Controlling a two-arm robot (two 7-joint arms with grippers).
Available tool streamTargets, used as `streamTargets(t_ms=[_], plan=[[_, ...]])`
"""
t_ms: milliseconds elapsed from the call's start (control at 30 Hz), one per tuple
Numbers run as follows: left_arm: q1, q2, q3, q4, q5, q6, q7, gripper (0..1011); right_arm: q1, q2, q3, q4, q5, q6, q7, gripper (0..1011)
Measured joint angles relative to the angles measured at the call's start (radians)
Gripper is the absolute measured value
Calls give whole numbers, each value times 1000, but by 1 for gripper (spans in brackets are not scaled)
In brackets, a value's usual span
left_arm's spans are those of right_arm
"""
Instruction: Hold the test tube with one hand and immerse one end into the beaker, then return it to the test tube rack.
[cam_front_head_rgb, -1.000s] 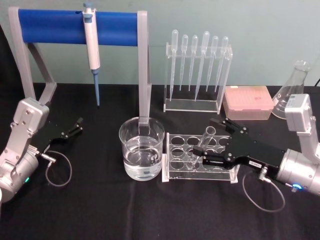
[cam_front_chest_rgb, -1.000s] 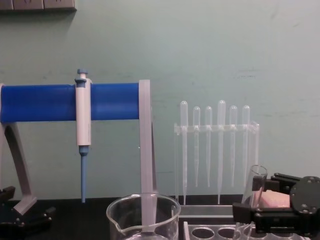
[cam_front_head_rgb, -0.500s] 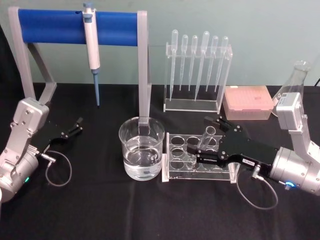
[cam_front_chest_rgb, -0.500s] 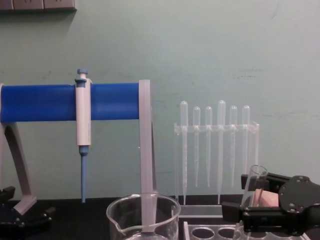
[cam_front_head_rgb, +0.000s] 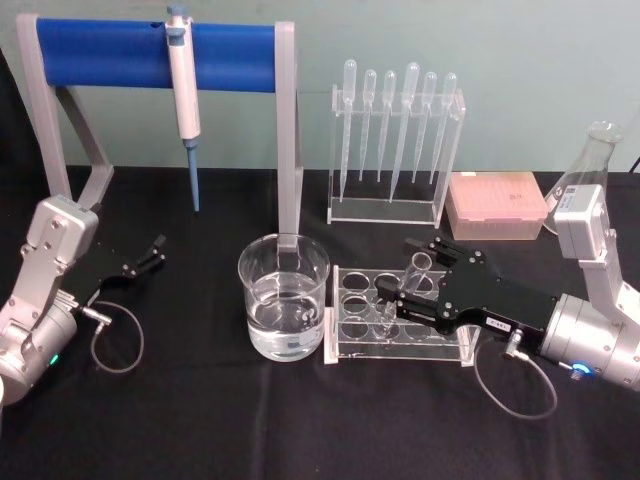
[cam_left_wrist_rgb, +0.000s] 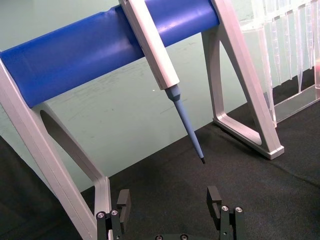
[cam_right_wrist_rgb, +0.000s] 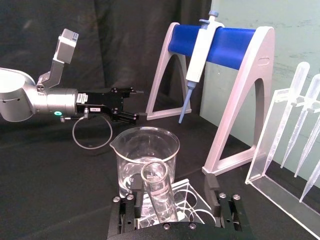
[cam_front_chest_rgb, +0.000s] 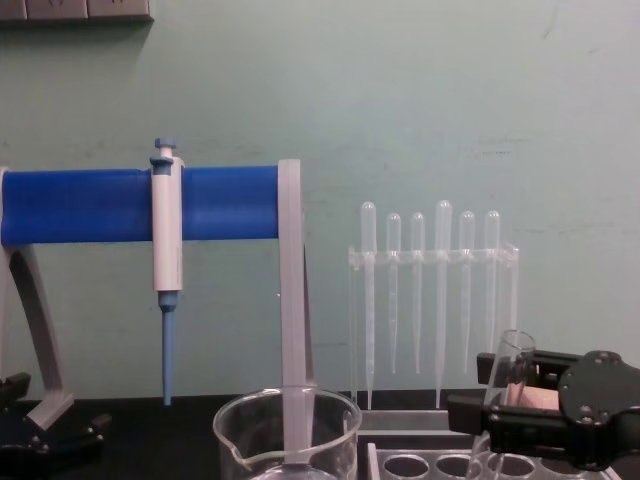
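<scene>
Head view: the right gripper (cam_front_head_rgb: 408, 280) has slid left over the test tube rack (cam_front_head_rgb: 360, 348); its spread fingers now flank the leaning test tube (cam_front_head_rgb: 416, 268), which sits in the rack just right of the beaker (cam_front_head_rgb: 283, 297); the left gripper (cam_front_head_rgb: 152, 255) lies parked far left, agape. Right wrist view: the tube stands untouched between wide-apart fingers. Chest view: its rim rises just above the gripper; closing on it looks next, the dip not yet begun.

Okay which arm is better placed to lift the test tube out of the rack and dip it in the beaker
Right. The right pincer, open, straddles the test tube in the rack, beside the beaker; the left pincer rests far off by the blue stand.
</scene>
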Motion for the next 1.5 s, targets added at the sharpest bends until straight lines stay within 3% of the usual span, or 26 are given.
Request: streamTargets(t_ms=[133, 167, 600, 1233, 1500], plan=[[0, 0, 0, 0, 0, 0, 0, 1000, 0, 0, 0, 0, 0, 0, 0, 692], [0, 0, 0, 0, 0, 0, 0, 1000, 0, 1, 1, 0, 1, 0, 0, 609], [0, 0, 0, 0, 0, 0, 0, 1000, -1, 1, 1, -1, 1, 1, 1, 228], [0, 0, 0, 0, 0, 0, 0, 1000, 19, 10, 1, -12, -2, 8, 9, 224], [0, 0, 0, 0, 0, 0, 0, 1000, 79, 42, 0, -54, 15, 77, 37, 224]])
